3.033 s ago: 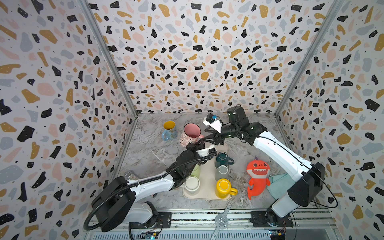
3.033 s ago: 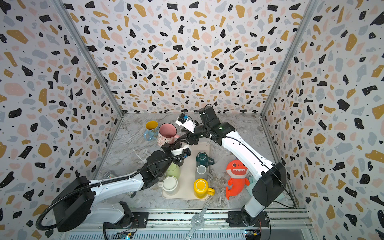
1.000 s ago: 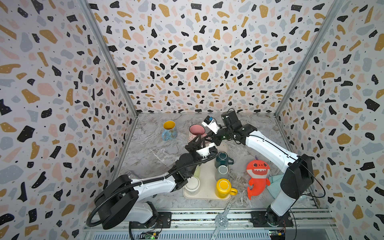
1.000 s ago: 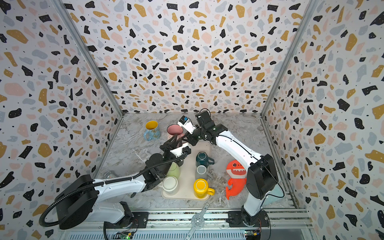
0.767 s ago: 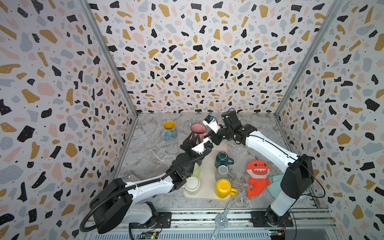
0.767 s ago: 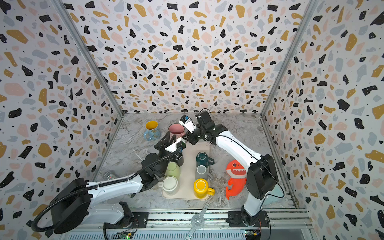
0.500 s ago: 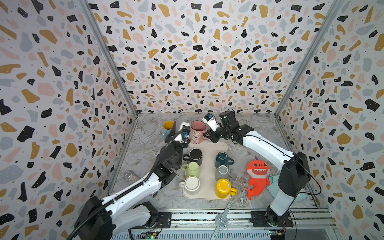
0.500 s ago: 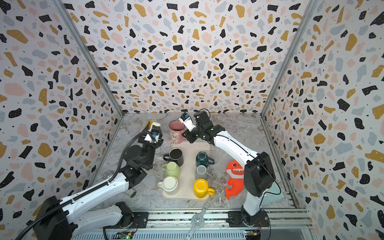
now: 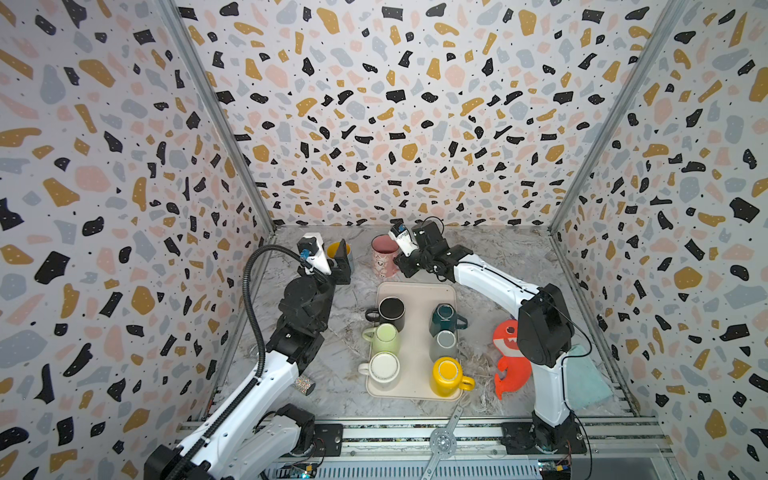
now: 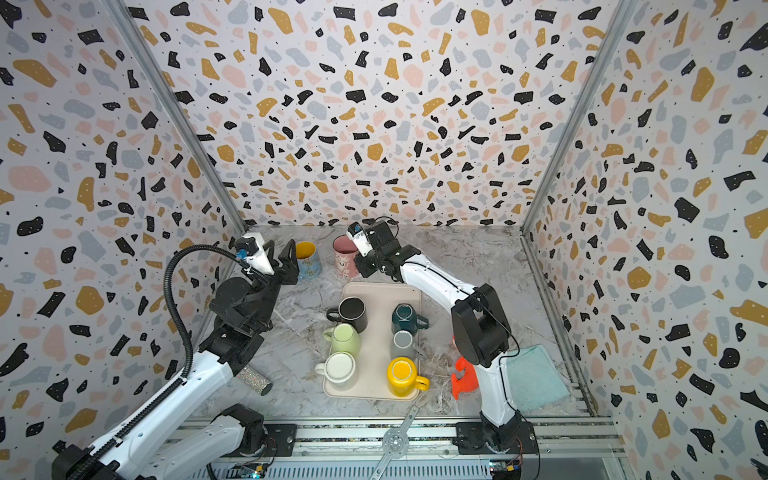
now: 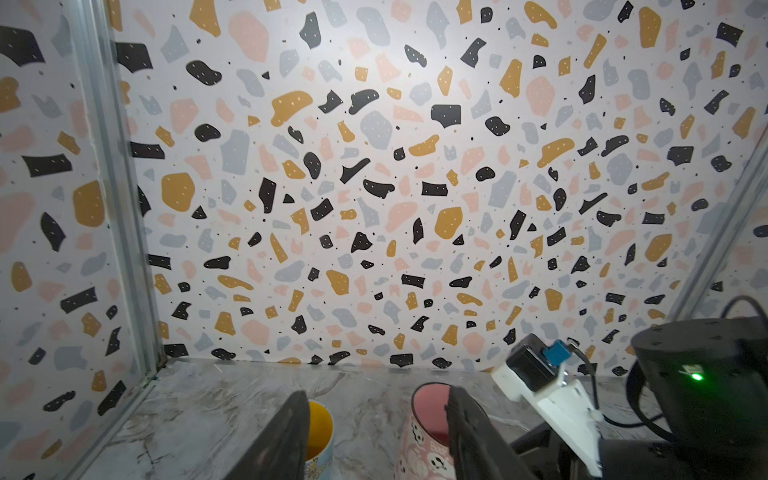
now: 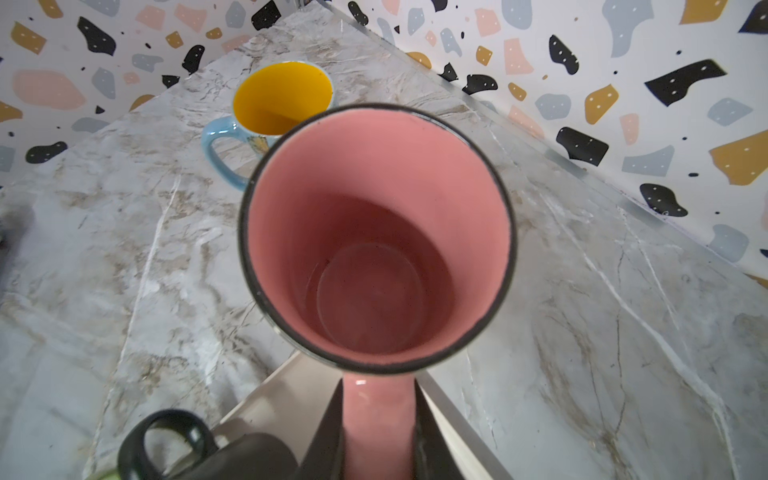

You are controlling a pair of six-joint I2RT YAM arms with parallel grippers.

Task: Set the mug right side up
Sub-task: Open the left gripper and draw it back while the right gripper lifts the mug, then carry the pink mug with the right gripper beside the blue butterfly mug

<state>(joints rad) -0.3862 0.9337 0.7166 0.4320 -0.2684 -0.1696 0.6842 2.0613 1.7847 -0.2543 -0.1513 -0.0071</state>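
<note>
Nearest, behind both claws and toward the arm bases, the tray (image 9: 415, 291) lies on the desk (image 9: 349, 374) with six mugs on it, an orange shark toy (image 9: 509, 353) and a teal cloth (image 9: 586, 374) beside it on the right arm's side. The black mug (image 12: 232, 453) at the tray's far corner sits just below and beside the right claw (image 12: 378, 432). That claw is clenched on the handle of the pink mug (image 12: 374, 232), its jaws pressing the handle from both sides. The mug is held directly ahead of that claw, mouth up, and its base is still in the air, clear of the desk. The left claw (image 11: 376, 440) hangs released and empty, jaws spread. The pink mug is ahead of it and off to one side, and the blue mug (image 10: 307, 257) with the yellow inside is just ahead on the other. Neither mug is between its jaws. Beyond both mugs there is only bare desk and the speckled back wall (image 9: 395, 124). Judging by the upright mug, the turning itself looks done and the step in hand is carrying the mug left and down to the desk. The next move calls for the right claw to keep its grip until the mug is down on the desk, and only then part its jaws and draw straight back along the handle's line. It should rise clear of the tray edge and the black mug, so that the pink mug is not dragged or tipped.
</note>
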